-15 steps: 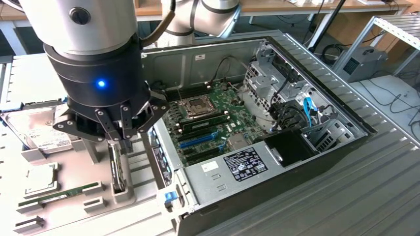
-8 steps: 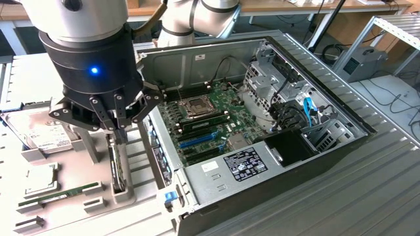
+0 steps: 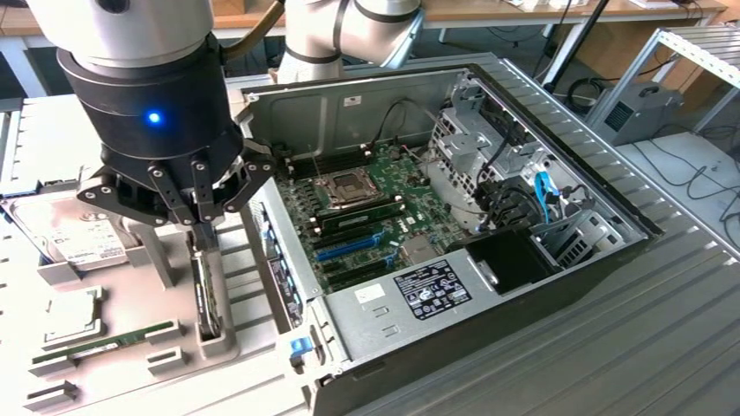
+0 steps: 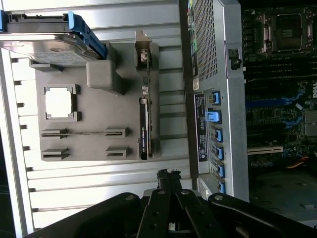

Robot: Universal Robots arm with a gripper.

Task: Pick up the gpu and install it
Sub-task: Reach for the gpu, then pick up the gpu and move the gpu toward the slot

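The gpu [image 3: 208, 299] is a thin black card standing on edge in a slot of the grey fixture [image 3: 231, 338], next to the open computer case. In the wrist view the gpu [image 4: 143, 130] still sits in that slot. My gripper [image 3: 201, 232] hangs just above the card's far end with its fingers shut and nothing between them. From the wrist, the gripper [image 4: 166, 176] has its tips pressed together a short way off from the card.
On the fixture also lie a silver hard drive [image 3: 72, 236], a processor chip [image 3: 69, 319] and a slim green memory stick [image 3: 107, 341]. The open case [image 3: 578, 286] shows the motherboard with blue expansion slots [image 3: 347, 247]. Ribbed metal table [image 3: 647, 347] surrounds it.
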